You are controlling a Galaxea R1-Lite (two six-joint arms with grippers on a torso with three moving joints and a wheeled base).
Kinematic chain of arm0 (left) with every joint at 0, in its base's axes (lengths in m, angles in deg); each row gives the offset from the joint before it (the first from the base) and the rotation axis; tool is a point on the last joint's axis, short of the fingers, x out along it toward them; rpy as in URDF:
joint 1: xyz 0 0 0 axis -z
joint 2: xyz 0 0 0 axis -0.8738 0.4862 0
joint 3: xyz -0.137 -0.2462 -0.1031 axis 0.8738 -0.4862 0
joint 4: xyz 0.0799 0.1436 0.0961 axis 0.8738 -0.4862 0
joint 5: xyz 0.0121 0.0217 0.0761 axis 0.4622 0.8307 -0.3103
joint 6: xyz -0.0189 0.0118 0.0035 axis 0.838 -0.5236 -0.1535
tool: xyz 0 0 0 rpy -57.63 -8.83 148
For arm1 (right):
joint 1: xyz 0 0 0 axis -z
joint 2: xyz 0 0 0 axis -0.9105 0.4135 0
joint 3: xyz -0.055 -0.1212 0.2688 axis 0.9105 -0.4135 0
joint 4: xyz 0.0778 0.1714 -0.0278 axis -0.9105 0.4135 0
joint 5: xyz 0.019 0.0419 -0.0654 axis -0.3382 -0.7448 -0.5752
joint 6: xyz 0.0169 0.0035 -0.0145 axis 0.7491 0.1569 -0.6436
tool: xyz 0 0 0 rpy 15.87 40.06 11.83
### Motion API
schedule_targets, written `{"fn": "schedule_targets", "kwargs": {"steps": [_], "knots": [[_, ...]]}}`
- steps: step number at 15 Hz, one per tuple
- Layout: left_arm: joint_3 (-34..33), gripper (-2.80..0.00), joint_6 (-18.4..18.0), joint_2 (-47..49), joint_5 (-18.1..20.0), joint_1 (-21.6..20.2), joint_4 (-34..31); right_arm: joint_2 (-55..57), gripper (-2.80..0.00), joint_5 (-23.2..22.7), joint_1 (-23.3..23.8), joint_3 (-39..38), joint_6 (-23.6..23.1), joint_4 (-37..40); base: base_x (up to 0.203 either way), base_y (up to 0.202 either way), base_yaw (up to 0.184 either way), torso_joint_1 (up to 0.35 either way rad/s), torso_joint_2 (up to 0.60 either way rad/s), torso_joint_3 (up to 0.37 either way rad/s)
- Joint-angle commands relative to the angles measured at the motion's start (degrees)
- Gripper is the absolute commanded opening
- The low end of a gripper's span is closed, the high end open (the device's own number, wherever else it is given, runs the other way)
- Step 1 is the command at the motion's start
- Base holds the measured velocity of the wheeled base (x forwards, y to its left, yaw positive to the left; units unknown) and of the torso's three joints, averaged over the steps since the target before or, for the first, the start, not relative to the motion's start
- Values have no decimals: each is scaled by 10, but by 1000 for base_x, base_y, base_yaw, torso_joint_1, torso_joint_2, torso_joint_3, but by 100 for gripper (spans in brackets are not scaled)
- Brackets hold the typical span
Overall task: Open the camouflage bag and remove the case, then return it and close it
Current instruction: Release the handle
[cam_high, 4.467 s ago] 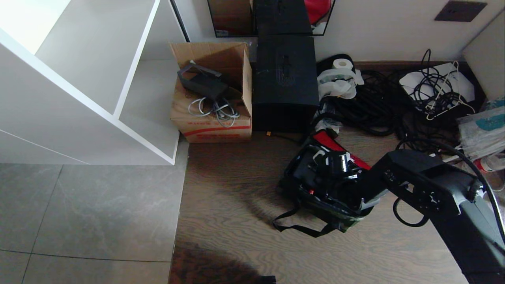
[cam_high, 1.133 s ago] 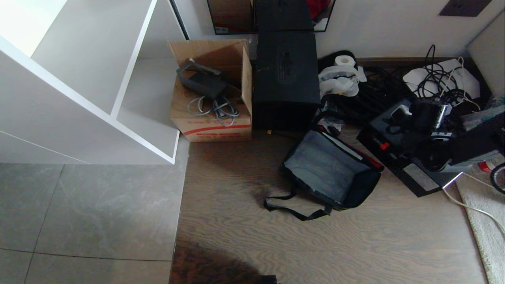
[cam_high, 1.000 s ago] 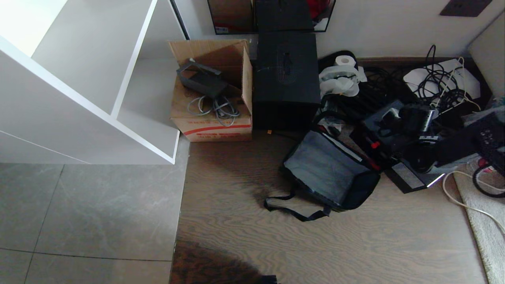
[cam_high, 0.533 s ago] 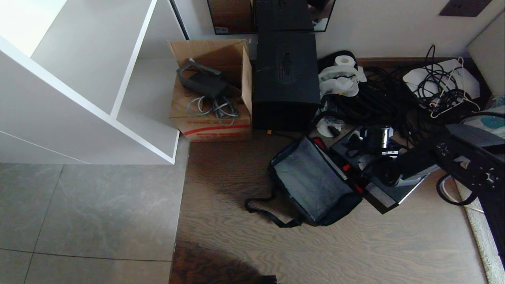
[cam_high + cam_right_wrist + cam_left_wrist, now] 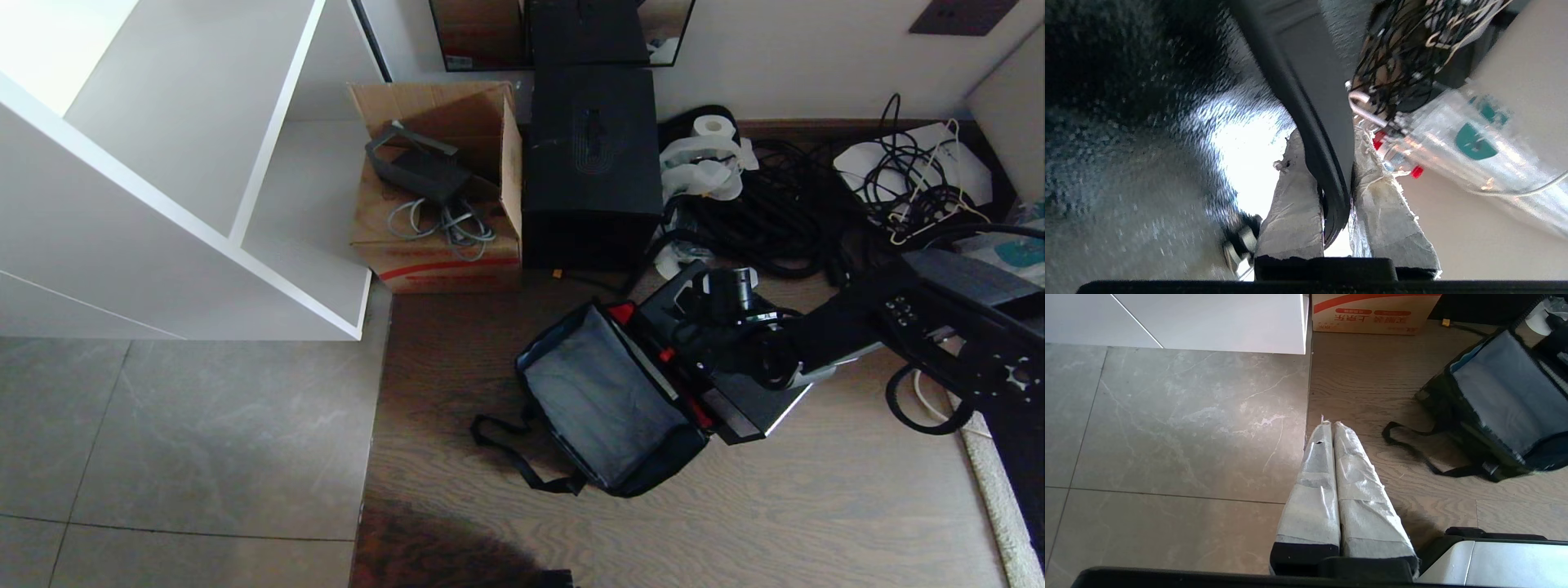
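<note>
Black case [image 5: 739,392], stiff and probably weighty, hung by strap handle [image 5: 1306,94] pinched in right hand [image 5: 1337,220] beside gaping camouflage bag [image 5: 604,400].

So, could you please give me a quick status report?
Right gripper shut on case handle. Left gripper shut, idle. Camouflage bag open, empty. Nothing blocking.

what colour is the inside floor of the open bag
Grey. The camouflage bag shows a grey inner floor with a red strip along one edge, clearest in the head view.

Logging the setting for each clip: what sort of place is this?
Probably a spare room or office corner used for storage: a white shelf unit, an open brown cardboard carton holding cables, and tangled black cables on the wood-look floor.
</note>
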Motion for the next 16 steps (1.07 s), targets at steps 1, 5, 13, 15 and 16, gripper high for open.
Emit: {"fn": "schedule_targets", "kwargs": {"steps": [1,5,13,15,16], "knots": [[0,-280,0,0,0,0,0,1,-280,3,3,5,3,-1,0,0,0,0,0,0],[0,-280,0,0,0,0,0,14,-280,4,34,27,13,-1,0,0,0,0,0,0],[0,-280,0,0,0,0,0,91,-280,5,78,114,22,-8,0,0,0,0,0,0],[0,-280,0,0,0,0,0,117,-280,4,88,151,22,-8,0,0,0,0,0,0],[0,-280,0,0,0,0,0,130,-280,4,92,160,23,-8,0,0,0,0,0,0]]}}
